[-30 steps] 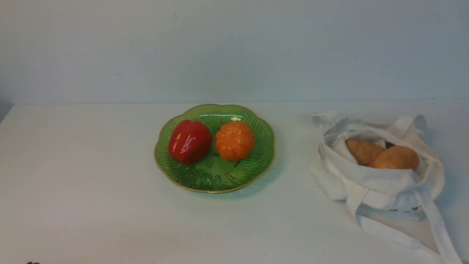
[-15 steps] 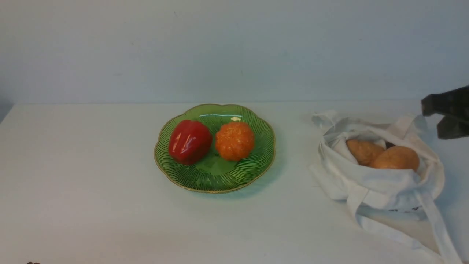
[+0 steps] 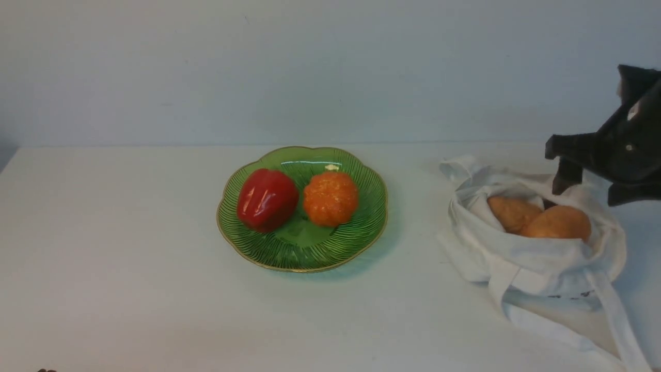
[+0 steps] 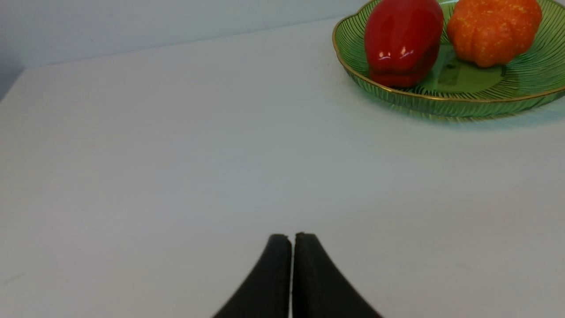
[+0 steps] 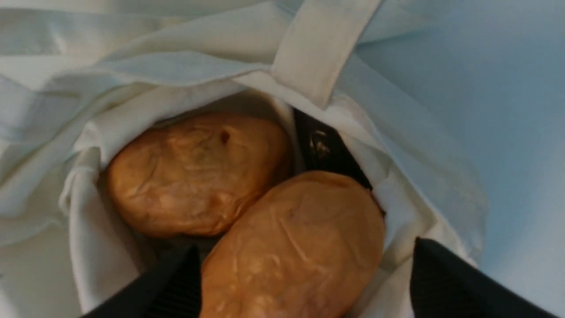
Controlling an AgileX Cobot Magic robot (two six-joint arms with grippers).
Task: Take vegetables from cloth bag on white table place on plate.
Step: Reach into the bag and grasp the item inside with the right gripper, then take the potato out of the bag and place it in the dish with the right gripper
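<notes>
Green plate with gold scalloped rim [image 3: 302, 262] sits on the white table [image 3: 155, 299]; using the plate as landmark. On it: red bell pepper [image 3: 268, 200] at the plate's left part, orange pumpkin-like piece [image 3: 330, 199] just right of the pepper, small gap between them. Cloth bag [image 3: 532, 263], white, lies on the table to the right of the plate, well apart from it, mouth gaping, straps trailing toward the near side. Two tan-brown vegetables [image 5: 293, 251] in the bag, lying against each other; neither is on the plate. Dark flat item [image 5: 329, 150] also in the bag, next to the vegetables, partly covered; can't tell what it is. Right gripper [image 3: 587, 188] is well right of the plate, over the bag's far right part, jaws spread apart, nothing held. Left gripper [image 4: 293, 240] hangs nearer the robot than the plate, jaws together, nothing between them. In the front view, only a tiny dark bit shows at the near left edge, too small to identify.
</notes>
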